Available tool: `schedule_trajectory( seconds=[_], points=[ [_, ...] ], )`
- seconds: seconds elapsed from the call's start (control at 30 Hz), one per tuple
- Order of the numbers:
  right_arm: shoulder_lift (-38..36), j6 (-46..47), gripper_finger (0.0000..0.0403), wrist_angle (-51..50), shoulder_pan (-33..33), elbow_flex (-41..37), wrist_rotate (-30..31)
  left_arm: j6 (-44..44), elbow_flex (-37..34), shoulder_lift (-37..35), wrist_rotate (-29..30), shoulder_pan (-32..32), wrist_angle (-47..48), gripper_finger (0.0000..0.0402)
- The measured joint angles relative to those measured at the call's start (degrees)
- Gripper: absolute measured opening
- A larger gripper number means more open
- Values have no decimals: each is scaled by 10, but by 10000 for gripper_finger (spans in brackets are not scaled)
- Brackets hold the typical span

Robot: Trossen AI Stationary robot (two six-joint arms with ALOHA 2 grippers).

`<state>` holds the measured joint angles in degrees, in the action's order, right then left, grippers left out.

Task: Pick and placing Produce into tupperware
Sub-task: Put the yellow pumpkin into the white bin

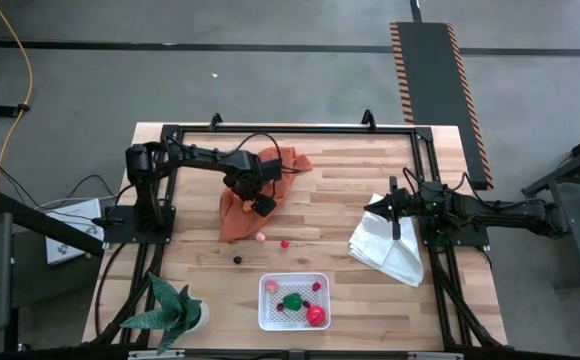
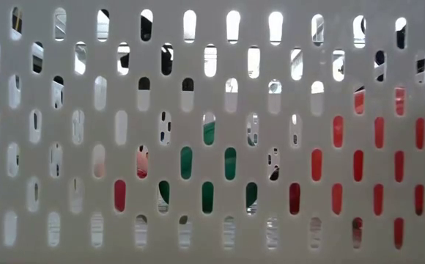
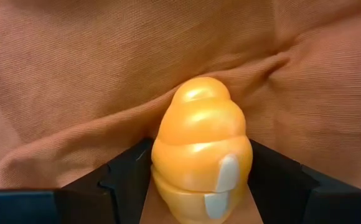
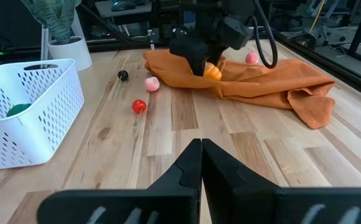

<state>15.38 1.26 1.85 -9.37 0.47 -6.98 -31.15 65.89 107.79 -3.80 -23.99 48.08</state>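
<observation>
Two cloths lie on the desk [image 1: 340,175], one orange cloth [image 1: 288,160] and one white cloth [image 1: 388,250]. Four loose produce pieces: two pink [image 1: 260,238], one red [image 1: 284,243], one black [image 1: 237,259]. One white basket [image 1: 270,318], one potted plant [image 1: 175,310].

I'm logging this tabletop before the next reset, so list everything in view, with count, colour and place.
orange toy piece: one, glossy orange, between the left gripper's fingers, over the cloth.
orange cloth: one, crumpled, far centre of table.
loose produce: pink piece, red piece, black berry, on bare wood between cloth and container; another pink piece by the cloth.
white container: one, perforated, near edge; holds a green piece, a red piece and smaller bits.
white cloth: one, folded, right side.
potted plant: one, green, near-left corner.
left gripper: part open, around the orange toy piece.
right gripper: shut, over the white cloth.
</observation>
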Motion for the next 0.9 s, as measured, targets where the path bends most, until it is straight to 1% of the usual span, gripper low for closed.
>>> schedule_trajectory(
  seconds=[0.4, 0.63, 0.73, 0.9],
  points=[
    [0, 0, 0, 0, 0, 0, 0, -3, 0, -1, 11, 0, 0, 230],
    [0, 0, 0, 0, 0, 0, 0, -4, 0, -2, 10, 0, 0, 194],
    [0, 0, 0, 0, 0, 0, 0, -6, 0, -2, 10, 0, 0, 199],
    [0, 0, 0, 0, 0, 0, 0, -7, -1, -15, 5, 0, 0, 229]
  ],
)
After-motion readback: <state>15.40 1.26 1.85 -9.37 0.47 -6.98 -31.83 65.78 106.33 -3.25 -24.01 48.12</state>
